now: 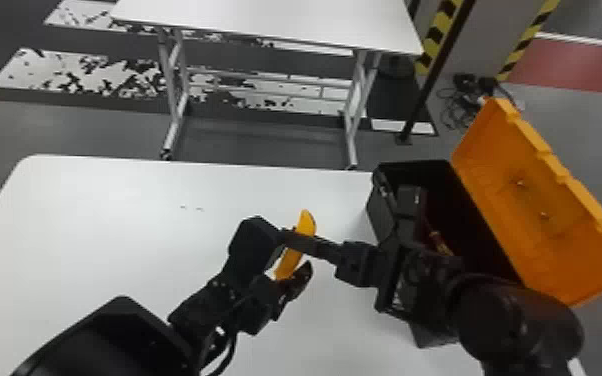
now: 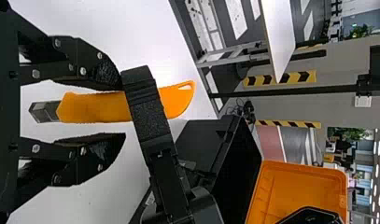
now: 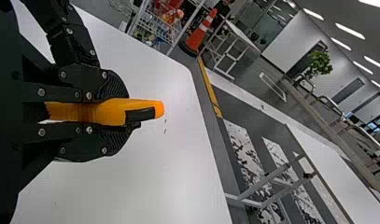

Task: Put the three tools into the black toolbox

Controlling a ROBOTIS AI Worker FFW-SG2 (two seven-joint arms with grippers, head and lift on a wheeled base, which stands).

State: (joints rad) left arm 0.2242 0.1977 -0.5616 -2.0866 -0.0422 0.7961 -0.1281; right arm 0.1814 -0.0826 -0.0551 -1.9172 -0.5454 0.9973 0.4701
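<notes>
My right gripper is shut on an orange utility knife held over the white table, left of the black toolbox. Around the knife's lower part my left gripper stands open. In the left wrist view the knife lies between the spread fingers of my left gripper, with a gap on the lower side; a right gripper finger crosses its orange body. The right wrist view has the knife clamped in my right gripper. Inside the toolbox lies a red-and-yellow tool, partly hidden.
The toolbox's orange lid stands open on the right. My right forearm passes over the box's near part. Beyond the white work table stands a second white table, with a striped pillar to its right.
</notes>
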